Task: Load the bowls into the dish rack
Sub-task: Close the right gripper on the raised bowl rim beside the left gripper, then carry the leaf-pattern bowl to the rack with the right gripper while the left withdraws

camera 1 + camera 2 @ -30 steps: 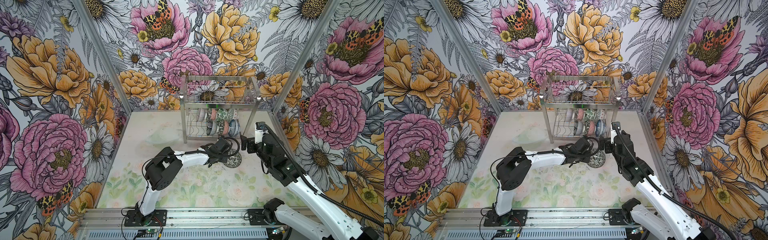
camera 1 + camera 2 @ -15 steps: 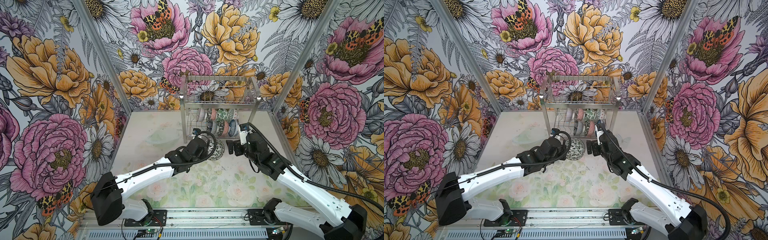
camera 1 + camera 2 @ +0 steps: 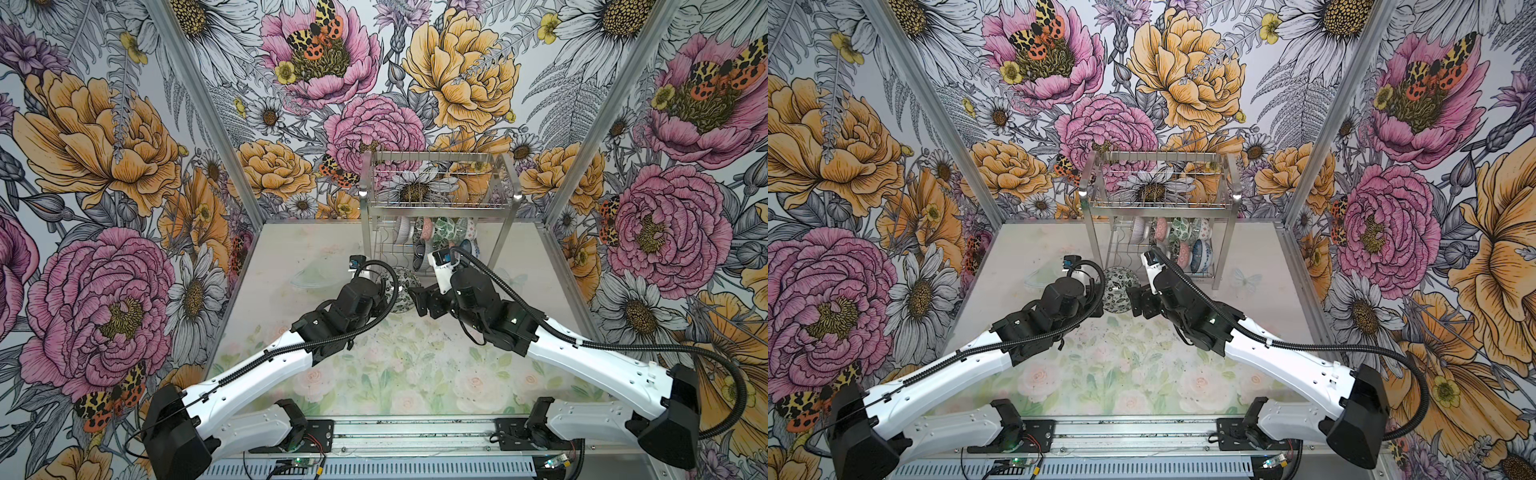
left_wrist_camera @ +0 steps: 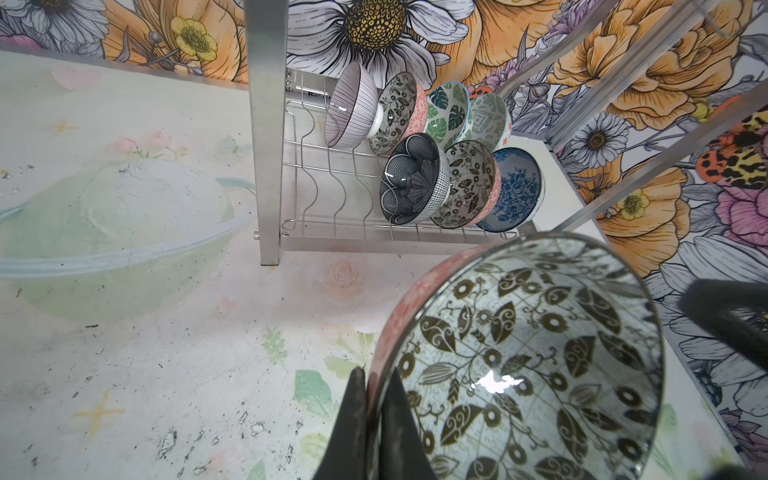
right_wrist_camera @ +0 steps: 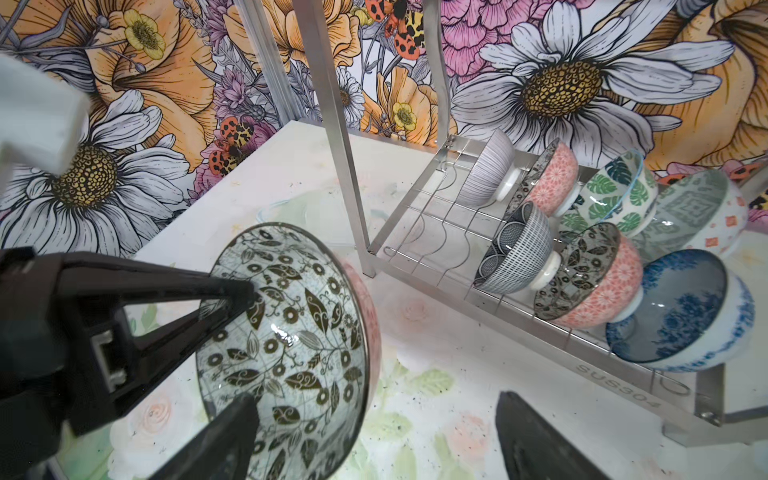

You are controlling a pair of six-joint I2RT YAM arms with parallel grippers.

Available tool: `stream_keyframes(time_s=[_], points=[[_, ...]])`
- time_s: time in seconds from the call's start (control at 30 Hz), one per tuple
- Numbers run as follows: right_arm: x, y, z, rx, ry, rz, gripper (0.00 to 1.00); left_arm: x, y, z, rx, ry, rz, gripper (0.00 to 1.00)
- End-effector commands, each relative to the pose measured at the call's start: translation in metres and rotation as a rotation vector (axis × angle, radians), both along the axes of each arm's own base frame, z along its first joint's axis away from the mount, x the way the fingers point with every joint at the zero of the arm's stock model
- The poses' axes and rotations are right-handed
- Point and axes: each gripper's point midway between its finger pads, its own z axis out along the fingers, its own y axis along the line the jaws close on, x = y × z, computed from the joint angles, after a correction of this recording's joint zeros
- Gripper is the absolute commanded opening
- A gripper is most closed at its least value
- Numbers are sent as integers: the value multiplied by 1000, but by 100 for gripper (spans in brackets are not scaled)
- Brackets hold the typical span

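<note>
Left claw pinches the rim of a leaf-print bowl, tipped on edge over the table just near the rack to suit free dividers left of seven racked bowls; right claw gapes wide beside it, likely to take over

Both top views hang high over the 6 o'clock edge of the desk, looking steeply down toward the back wall. They share nearly everything, with both arms whole and the dish rack at 12 o'clock. The left wrist view sits low and close, facing about 1 o'clock, the held bowl right before the lens. The right wrist view, equally near, faces about 11 o'clock. Both wrist views share that bowl and the rack's lower tier of racked bowls.
</note>
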Motion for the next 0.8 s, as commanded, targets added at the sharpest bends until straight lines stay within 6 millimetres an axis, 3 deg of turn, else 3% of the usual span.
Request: stream_keyframes(time_s=[0.0, 0.07, 0.33, 0.5, 0.53, 0.6, 0.63, 0.67, 0.77], points=[[14, 13, 17, 87, -21, -60, 80, 1, 1, 22, -61, -77, 10, 0], [20, 18, 17, 104, -21, -74, 67, 0, 1, 24, -66, -83, 7, 0], [27, 34, 18, 141, -5, -79, 0, -3, 1, 27, -84, -99, -7, 0], [29, 33, 20, 138, -17, -101, 0, -3, 1, 21, -72, -87, -16, 0], [30, 31, 21, 131, -26, -111, 0, -4, 2, 20, -67, -83, -23, 6], [33, 24, 22, 107, -52, -142, 0, -6, 5, 18, -43, -75, -29, 58], [37, 17, 21, 77, -71, -173, 0, -7, 11, 16, -18, -71, -20, 94], [42, 10, 19, 41, -90, -212, 0, -7, 18, 15, 10, -65, -7, 99], [59, -7, 15, -80, -154, -333, 0, -6, 46, 14, 64, -58, 52, 99]])
